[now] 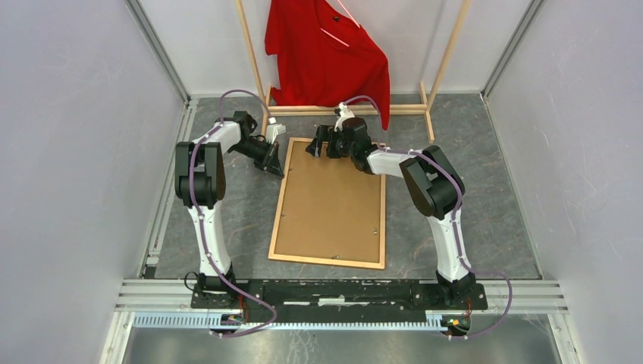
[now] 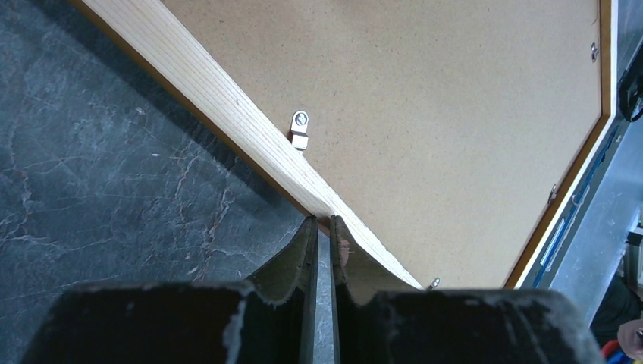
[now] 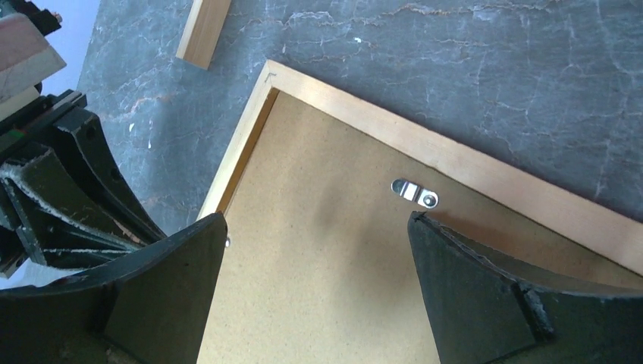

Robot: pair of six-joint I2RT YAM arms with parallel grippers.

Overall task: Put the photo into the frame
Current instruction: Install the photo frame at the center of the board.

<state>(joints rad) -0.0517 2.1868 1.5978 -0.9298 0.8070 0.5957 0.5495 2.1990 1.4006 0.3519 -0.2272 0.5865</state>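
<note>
Lying back side up on the grey table (image 1: 470, 189), the frame (image 1: 326, 261) has a brown backing board (image 1: 331, 201) seated in it. Left gripper (image 2: 321, 220) is pressed together with nothing between the fingers, tips against the frame's left rail near its far-left corner. Right gripper (image 3: 318, 220) is spread wide over the far rail, gripping nothing, with a metal turn clip (image 3: 415, 192) just beside one finger.

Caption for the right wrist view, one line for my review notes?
Open right gripper poised over the backing board near the frame's corner, a metal clip beside one fingertip.
</note>
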